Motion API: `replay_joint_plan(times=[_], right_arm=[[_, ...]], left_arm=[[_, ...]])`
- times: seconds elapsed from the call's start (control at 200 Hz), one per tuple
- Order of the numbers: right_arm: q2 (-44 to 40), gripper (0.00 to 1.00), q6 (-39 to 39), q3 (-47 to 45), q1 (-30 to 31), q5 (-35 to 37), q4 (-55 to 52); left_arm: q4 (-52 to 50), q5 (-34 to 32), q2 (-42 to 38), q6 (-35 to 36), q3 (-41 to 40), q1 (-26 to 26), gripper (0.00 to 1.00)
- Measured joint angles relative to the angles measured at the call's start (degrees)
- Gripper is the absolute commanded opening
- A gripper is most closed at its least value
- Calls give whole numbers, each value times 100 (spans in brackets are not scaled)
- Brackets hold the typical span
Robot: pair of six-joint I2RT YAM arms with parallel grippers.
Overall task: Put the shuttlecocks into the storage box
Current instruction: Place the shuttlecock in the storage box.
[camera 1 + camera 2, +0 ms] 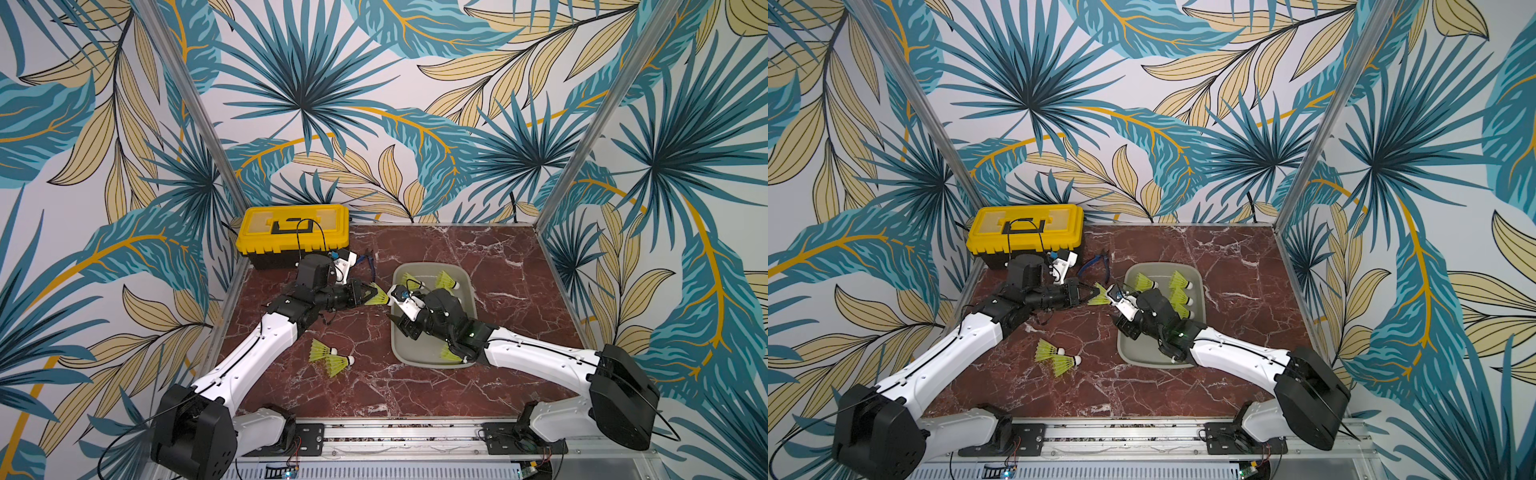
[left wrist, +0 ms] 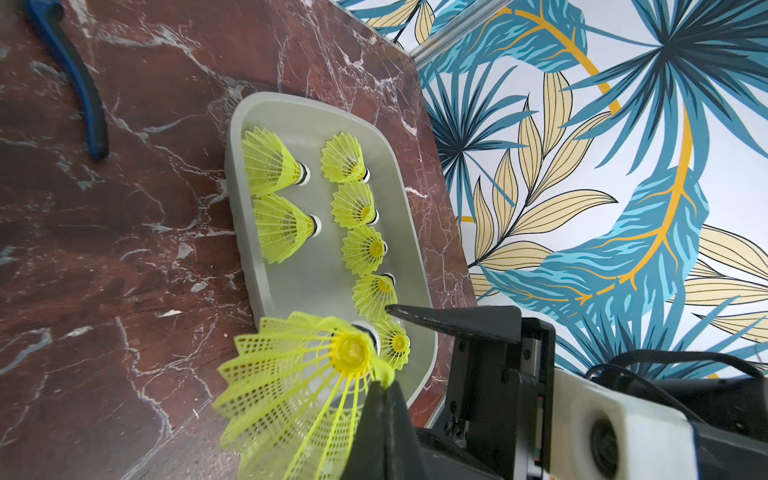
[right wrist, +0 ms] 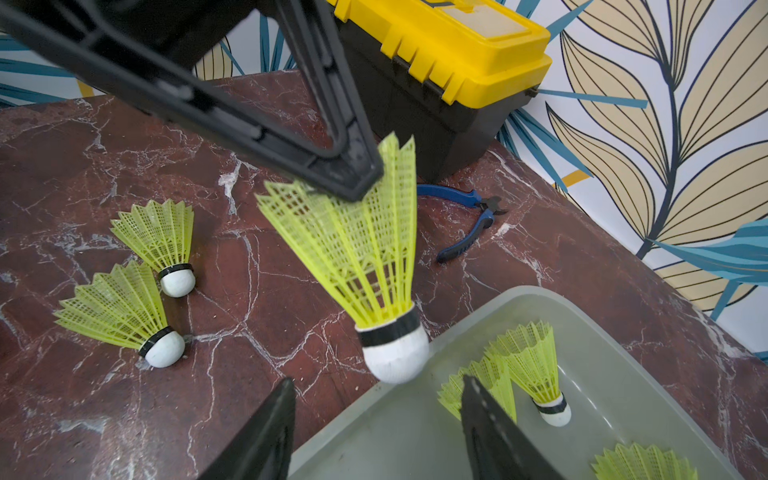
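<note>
My left gripper [image 1: 371, 291] [image 2: 384, 386] is shut on the skirt rim of a neon yellow-green shuttlecock [image 1: 377, 296] [image 3: 365, 257]. It holds this shuttlecock in the air at the left edge of the grey storage box [image 1: 432, 264] [image 1: 1144, 353], white tip toward the box. My right gripper [image 1: 395, 316] [image 3: 378, 380] stands open over the box. Its fingers flank the space just below that tip without touching it. Several shuttlecocks [image 2: 270, 166] lie inside the box. Two more [image 1: 322, 348] [image 1: 338, 363] lie on the marble table in front of the left arm.
A yellow-lidded black toolbox [image 1: 293, 230] stands at the back left corner. Blue-handled pliers [image 1: 370, 264] [image 3: 465, 216] lie between it and the box. Leaf-patterned walls with metal posts close the table on three sides.
</note>
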Motion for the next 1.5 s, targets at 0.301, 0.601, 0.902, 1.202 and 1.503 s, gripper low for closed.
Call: replay_joint_plan(times=[0.301,0.601,0.902,1.202,1.503], right_arm=[[164,62,-181,79,0,11,0],[170,63,-409,81,0,116,2],[192,54,-531,83,-39,33,0],[223,29,-605,149,-39,-131,-35],[223,26,-625,157,-39,-127,-352]], left_arm=[[-66,254,87,4,144,-37,0],[-518,363,186,111,343,-48,0],[-649,474,238,153,354,-57,0],[-684,546,286,153,354,-59,0],[-1161,389,286,636,662,-74,38]])
